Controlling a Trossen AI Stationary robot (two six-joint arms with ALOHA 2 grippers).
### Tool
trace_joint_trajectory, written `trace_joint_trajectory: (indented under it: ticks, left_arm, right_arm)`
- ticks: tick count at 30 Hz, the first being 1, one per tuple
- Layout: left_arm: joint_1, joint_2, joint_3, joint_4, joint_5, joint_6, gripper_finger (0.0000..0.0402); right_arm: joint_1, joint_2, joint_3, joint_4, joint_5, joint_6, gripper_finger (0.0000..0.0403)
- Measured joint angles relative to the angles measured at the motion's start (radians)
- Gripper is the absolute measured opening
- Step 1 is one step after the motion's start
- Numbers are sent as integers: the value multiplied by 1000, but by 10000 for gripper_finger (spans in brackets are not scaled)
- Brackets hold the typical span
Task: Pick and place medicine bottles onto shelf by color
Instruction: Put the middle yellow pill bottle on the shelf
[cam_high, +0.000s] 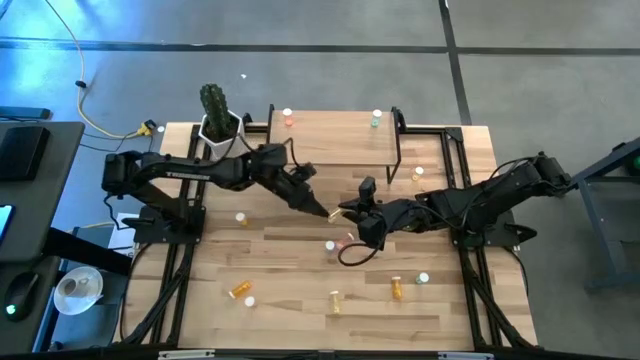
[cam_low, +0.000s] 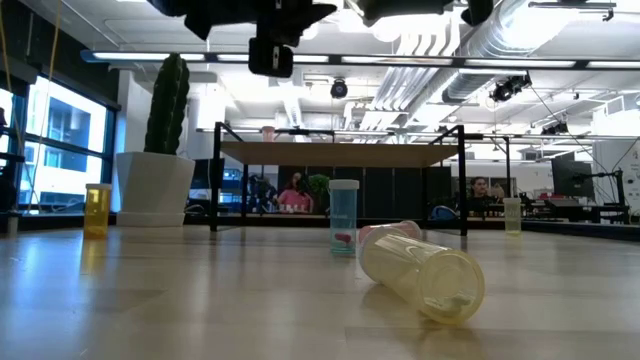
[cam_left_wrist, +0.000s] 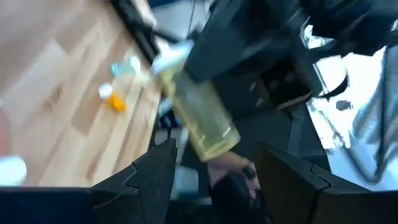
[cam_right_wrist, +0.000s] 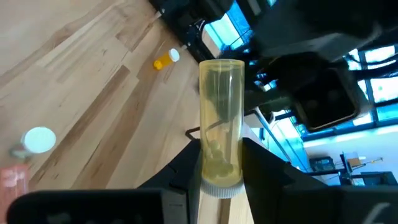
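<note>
Over the table's middle, the right gripper's fingers clamped a yellow bottle; the left gripper faced it, fingers spread apart.

1. Big light-wood plank table carries everything.
2. Shelf sits at the far edge, a pink bottle and a green one on top.
3. White cactus pot is near the far left corner.
4. Orange bottles lie toward the near edge, one beside a green bottle.
</note>
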Motion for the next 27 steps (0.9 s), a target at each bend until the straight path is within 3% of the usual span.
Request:
trace_joint_trajectory:
  ticks: [7,16,27]
  left_arm:
    - [-25,71,1,20,64,-41,204]
    - [-34,74,-1,11,66,-41,204]
    - [-60,85,0,-21,33,-37,204]
  right_arm:
    - [15,53,0,4,-32,-11,83]
    - [59,118,0,23,62,-25,83]
    - [122,121,0,63,80,-62,83]
